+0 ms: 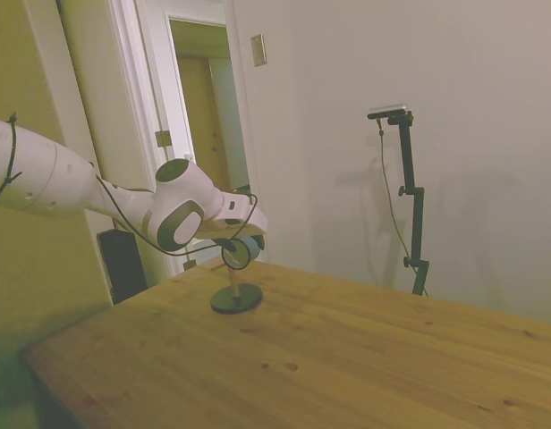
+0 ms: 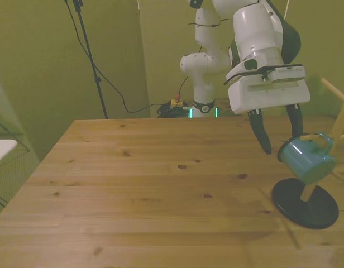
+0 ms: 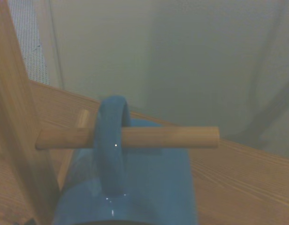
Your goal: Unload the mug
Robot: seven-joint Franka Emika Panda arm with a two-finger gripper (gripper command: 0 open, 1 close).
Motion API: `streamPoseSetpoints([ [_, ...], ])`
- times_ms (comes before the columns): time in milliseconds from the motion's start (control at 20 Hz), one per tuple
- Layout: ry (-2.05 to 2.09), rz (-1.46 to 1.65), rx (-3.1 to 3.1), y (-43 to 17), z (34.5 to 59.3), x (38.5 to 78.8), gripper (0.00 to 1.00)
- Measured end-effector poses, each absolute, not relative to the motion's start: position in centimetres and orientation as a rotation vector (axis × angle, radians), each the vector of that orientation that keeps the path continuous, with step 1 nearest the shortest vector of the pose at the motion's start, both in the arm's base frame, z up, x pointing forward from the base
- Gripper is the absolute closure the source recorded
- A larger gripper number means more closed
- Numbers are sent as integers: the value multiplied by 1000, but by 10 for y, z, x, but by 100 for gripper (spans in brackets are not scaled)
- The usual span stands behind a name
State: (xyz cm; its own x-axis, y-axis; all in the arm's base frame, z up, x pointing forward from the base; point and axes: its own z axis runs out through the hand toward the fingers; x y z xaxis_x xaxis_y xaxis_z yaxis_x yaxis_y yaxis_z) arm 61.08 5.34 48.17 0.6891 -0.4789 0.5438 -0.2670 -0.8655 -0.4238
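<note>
We find the mug hanging by its loop handle on a wooden peg of the peg stand, clear of the table and above the stand's black round base. It tilts, with the mouth turned slightly up and toward the front view's left. In the wrist view the peg passes fully through the handle, with a good stretch of peg protruding beyond it.

The gripper stands just above and beside the mug, on the side away from the stand's upright. Its two dark fingers are spread wide and hold nothing; neither appears to touch the mug, though the side view is too crowded to confirm this.

Our judgement on handling: the mug looks rigid and glazed, so likely smooth and somewhat slippery, light enough for this gripper, and liable to chip if dropped. The body is about as wide as the finger opening allows, so we consider the wall at the rim, or the body across its width, the sounder hold; the handle is occupied by the peg.

Removal calls for sliding the handle along the peg toward its free end, not a straight lift. We note a risk that a pull off that line drags or tips the stand.
</note>
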Motion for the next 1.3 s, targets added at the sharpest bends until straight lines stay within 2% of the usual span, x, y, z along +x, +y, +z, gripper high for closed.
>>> streamPoseSetpoints([
  [450, 393, -960, -2534, 63, 467, 629, 0],
  [700, 295, -1033, -2476, 48, 465, 638, 0],
  [750, 286, -1037, -2472, 44, 463, 639, 100],
  [1300, 131, -944, -2480, 41, 448, 642, 100],
])
